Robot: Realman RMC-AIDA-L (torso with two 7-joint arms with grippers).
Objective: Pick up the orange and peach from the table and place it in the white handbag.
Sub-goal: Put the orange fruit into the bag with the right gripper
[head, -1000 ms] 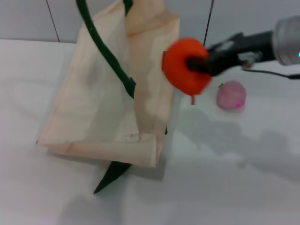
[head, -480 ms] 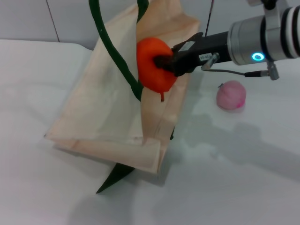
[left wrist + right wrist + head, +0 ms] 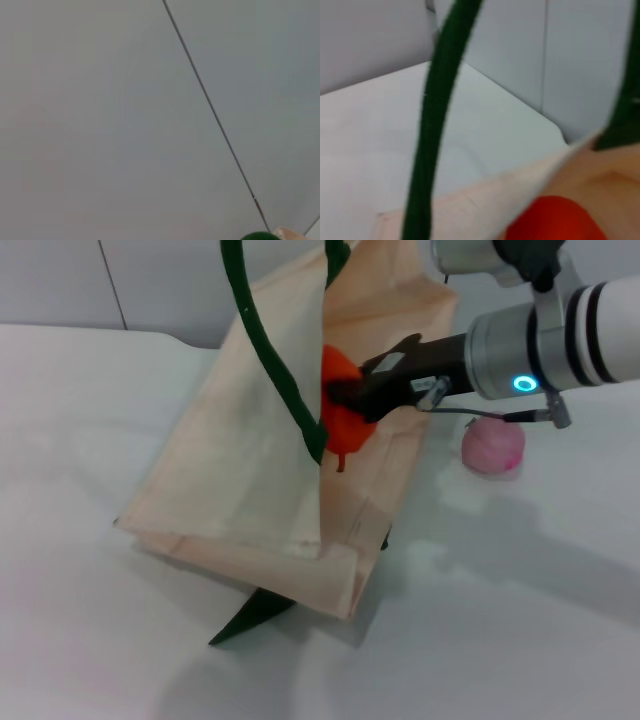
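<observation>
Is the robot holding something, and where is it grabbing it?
The right gripper is shut on the orange, pinching its right side, at the mouth of the white handbag. The left gripper is out of view.

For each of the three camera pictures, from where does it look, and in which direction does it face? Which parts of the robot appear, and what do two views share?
Head view: from the robot's head, forward and down at the table; the right gripper holds the orange in the white handbag; the peach lies beside it.
Left wrist view: faces a grey wall panel; no robot part shows.
Right wrist view: looks past a green handle into the bag; no fingers show.
Shared by head and right wrist views: orange, bag, handle.
</observation>
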